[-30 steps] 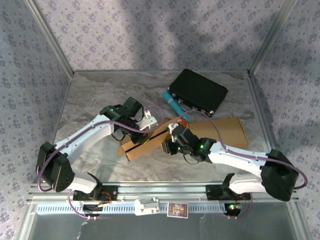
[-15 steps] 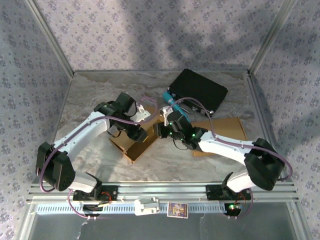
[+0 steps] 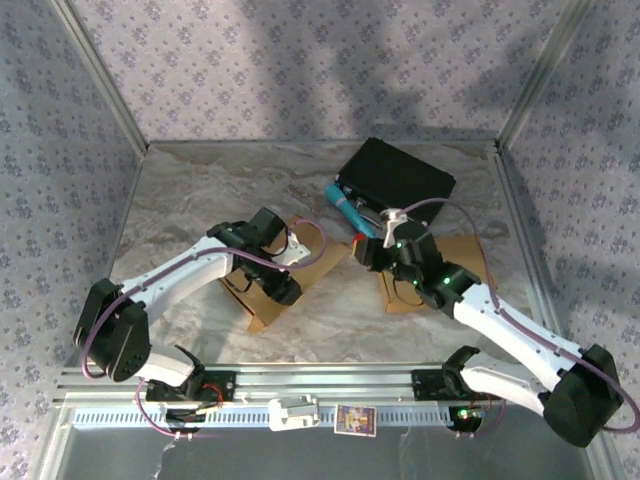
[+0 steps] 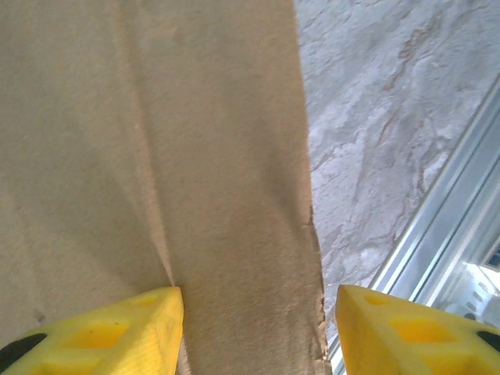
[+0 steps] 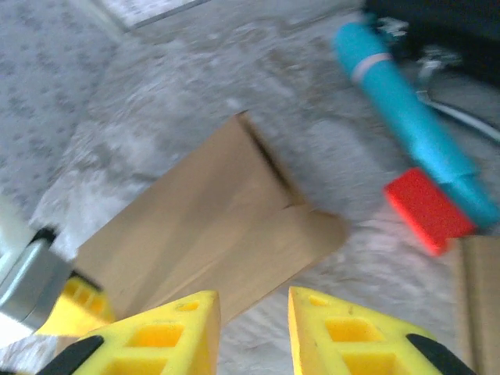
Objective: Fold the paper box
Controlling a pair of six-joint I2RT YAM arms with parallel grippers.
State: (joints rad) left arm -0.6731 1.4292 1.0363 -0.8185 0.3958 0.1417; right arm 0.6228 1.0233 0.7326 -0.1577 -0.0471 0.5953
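The paper box [image 3: 318, 262] is seen lying partly folded on the table [image 3: 200, 190], directly beneath and ahead of the left gripper [image 4: 258, 303]. This gripper's fingers are parted: one pad [image 4: 148, 324] is set against a crease in the panel, and the other stands just off the panel's free edge, so nothing is clamped. The right gripper [image 5: 251, 306] is held clear of the box, its fingers narrowly parted with nothing between them. The box's end flap lies ahead of it and slightly to its left. A teal tool [image 5: 406, 148] and a red block [image 5: 426, 207] are found ahead to its right. A second cardboard sheet [image 3: 398, 298] lies under its wrist, and a black case [image 3: 395, 180] sits beyond both grippers.

The step in hand is judged to be an early one: an end wall is raised, and a panel is being addressed along its crease. For the next move, the crease would need to be pinned or the panel edge pinched by the left fingers. The right gripper would then be brought forward and left to the free flap, so that it can be turned up about the fold line. A firm hold-down is called for, since thin card is likely to slide on the smooth table or buckle away from the crease
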